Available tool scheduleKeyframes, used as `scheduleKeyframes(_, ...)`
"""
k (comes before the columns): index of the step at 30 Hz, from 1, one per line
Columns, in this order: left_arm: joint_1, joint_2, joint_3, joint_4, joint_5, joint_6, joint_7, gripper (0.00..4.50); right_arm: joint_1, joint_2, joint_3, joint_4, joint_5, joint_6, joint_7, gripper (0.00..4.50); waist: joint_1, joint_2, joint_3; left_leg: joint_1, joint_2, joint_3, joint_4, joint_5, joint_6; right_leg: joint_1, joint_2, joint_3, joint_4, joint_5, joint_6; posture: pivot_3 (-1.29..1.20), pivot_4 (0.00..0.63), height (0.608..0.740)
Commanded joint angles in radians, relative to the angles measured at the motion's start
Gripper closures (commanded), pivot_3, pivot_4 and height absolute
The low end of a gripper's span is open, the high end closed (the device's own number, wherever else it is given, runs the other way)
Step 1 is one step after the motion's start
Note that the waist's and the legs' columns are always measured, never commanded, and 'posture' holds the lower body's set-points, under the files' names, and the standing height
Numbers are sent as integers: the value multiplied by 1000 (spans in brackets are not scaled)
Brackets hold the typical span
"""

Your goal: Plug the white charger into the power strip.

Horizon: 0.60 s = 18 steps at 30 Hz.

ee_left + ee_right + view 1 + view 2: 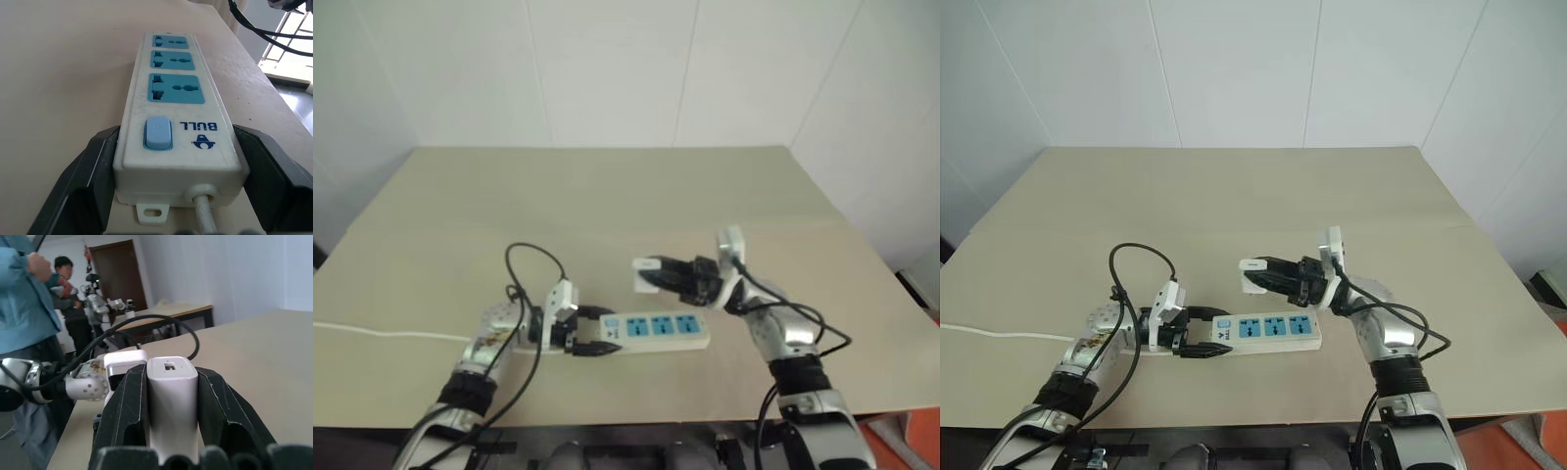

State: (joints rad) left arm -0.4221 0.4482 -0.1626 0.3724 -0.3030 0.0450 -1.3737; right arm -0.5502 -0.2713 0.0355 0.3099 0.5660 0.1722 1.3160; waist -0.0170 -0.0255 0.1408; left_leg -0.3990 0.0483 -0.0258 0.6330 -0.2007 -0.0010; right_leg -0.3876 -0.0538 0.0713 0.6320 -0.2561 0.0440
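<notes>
The power strip (658,330) lies flat on the tan table, a white bar with three blue outlets (175,88) and a blue switch (158,132) at its cord end. My left gripper (590,333) is shut on that switch end, one black finger (83,181) on each side. My right gripper (656,277) hangs above the strip's middle, pointing left, shut on the white charger (645,271). In the right wrist view the white charger (172,401) sits squeezed between the two black fingers (222,413). Its prongs are hidden.
The strip's thin white cord (382,334) runs off the table's left edge. Black cables loop over my left arm (533,257). People (29,308) and another robot stand beyond the table in the right wrist view. The table's far half (607,196) is bare.
</notes>
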Motion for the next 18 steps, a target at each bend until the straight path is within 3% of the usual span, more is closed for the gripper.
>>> scheduleKeyframes(1,20,29,4,-12,19,16,15,1228,-42,13,8,60,-14,-53,79,3371,-1,0,0,0,0,0,0,0,0,0,0,0,0,0,0,0,150,740)
scheduleKeyframes(18,9,54,2,-9,7,7,1,1228,-74,75,2,272,-98,-214,154,3371,-11,1,0,1,0,0,0,0,0,0,0,0,2,0,0,0,150,740)
